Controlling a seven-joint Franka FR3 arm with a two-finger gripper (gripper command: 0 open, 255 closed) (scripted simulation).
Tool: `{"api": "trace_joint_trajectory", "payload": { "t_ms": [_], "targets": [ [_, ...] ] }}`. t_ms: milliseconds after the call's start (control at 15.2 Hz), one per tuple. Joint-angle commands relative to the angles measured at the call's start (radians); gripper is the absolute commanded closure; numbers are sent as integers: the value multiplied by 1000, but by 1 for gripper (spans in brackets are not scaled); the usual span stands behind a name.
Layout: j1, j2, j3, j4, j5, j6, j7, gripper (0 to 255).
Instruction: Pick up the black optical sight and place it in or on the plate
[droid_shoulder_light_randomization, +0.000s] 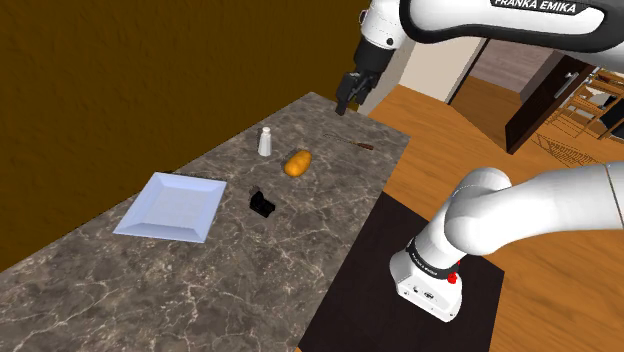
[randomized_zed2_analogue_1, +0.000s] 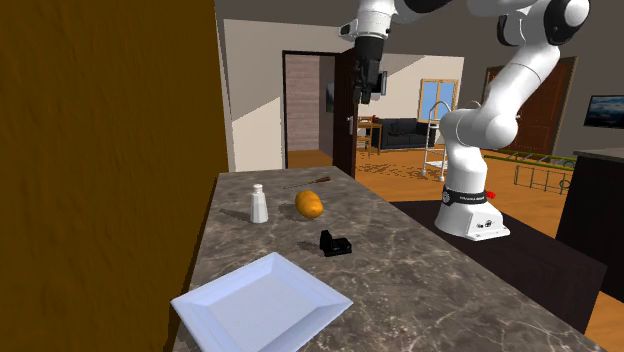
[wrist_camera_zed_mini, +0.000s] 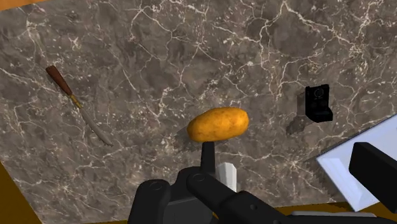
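Counter (droid_shoulder_light_randomization: 200, 290) is dark grey-brown marble-look stone w/ thin white veins, smooth & flat. The all-black two-finger gripper (droid_shoulder_light_randomization: 347, 103) hangs high above the counter's far end, pointing down, touching nothing. In the wrist view its fingers (wrist_camera_zed_mini: 375, 175) stand well apart, so it's open w/ nothing clasped. Near the wall sits a white, slim, cap-topped shaker bottle (wrist_camera_zed_mini: 227, 175), upright. Just beyond it lies a smooth orange-yellow oval lump, potato-like (wrist_camera_zed_mini: 217, 123). The task's thing, a small black blocky optical sight (wrist_camera_zed_mini: 317, 103) w/ a raised back & a low base, matte, rests on the stone well below the hand. It is off to the side of the potato, apart from both the potato & the hand, untouched. Near the sight, further from the hand, is a plain white square plate (droid_shoulder_light_randomization: 170, 205) w/ a broad sloped rim & a flat centre, glossy, nothing on it. One corner of the plate passes behind a finger in the wrist view. On the potato's other side, away from the sight, lies a thin knife (wrist_camera_zed_mini: 76, 102) w/ a reddish-brown handle & a narrow, slightly curved grey blade, flat on the stone.
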Motion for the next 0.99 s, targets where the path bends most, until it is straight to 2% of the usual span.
{"api": "trace_joint_trajectory", "payload": {
  "t_ms": [0, 462, 924],
  "targets": [
    [12, 39, 13, -29, 15, 63, 6, 0],
    [56, 213, 59, -84, 64, 267, 23, 0],
    [99, 434, 106, -80, 104, 463, 35, 0]
  ]
}}
